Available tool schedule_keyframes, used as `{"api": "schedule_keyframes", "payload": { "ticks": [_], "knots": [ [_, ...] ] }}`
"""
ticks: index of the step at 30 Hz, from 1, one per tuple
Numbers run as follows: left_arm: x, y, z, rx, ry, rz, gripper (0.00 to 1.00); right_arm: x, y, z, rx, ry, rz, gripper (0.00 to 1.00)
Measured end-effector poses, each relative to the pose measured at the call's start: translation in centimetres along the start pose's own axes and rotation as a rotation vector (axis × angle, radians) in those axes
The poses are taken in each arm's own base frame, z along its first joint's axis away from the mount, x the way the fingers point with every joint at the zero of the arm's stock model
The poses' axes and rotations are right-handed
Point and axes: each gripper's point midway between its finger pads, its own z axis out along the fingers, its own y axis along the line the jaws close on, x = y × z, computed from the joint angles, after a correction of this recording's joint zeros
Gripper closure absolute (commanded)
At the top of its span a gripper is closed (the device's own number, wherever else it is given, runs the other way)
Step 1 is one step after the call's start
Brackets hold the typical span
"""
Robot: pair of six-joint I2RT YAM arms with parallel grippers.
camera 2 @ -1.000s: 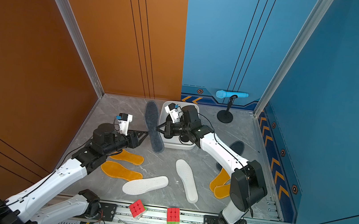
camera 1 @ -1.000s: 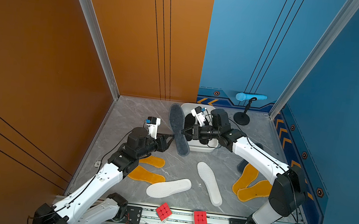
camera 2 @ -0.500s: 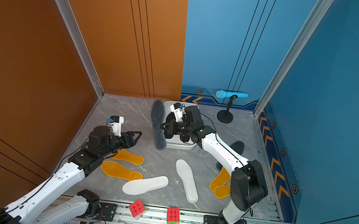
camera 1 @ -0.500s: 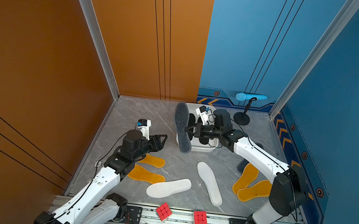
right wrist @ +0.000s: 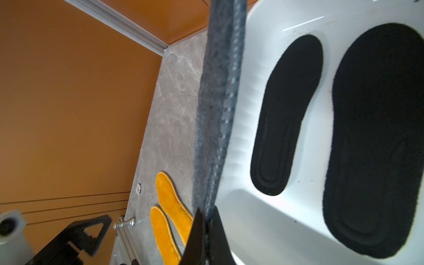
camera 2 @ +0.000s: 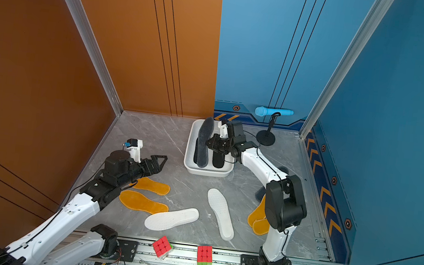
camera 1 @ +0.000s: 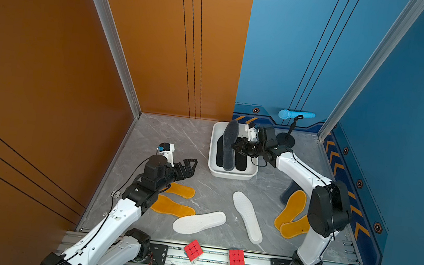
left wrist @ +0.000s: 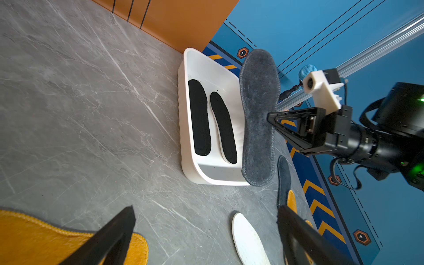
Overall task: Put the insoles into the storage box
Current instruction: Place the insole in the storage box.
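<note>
Pinching dark grey insole between right fingers, over storage box, left fingers spread, empty

two colourful cubes sit on the front rail; a blue microphone tops a black stand.
</note>
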Motion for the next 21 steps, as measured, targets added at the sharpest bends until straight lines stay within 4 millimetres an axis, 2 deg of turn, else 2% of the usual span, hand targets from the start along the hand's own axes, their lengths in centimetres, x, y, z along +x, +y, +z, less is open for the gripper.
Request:
{"api": "schedule_keyframes", "payload": {
  "ticks": [4,8,13,21],
  "knots": [
    [-0.1,0.2,0.0,-0.009,-0.006,-0.011,0.02,-0.4,-2.0,2.2,0.046,0.038,0.023,1.0],
    [-0.1,0.4,0.0,-0.014,-0.008,-0.024,0.02,-1.4,-2.6,3.9,0.058,0.055,0.033,1.0],
    [0.0,0.6,0.1,-0.022,-0.008,-0.026,0.02,-2.1,-3.0,5.4,0.06,0.058,0.036,1.0],
    [0.0,0.7,0.1,-0.023,-0.009,-0.027,0.02,-1.7,-4.2,6.7,0.079,0.083,0.066,1.0]
  ]
}}
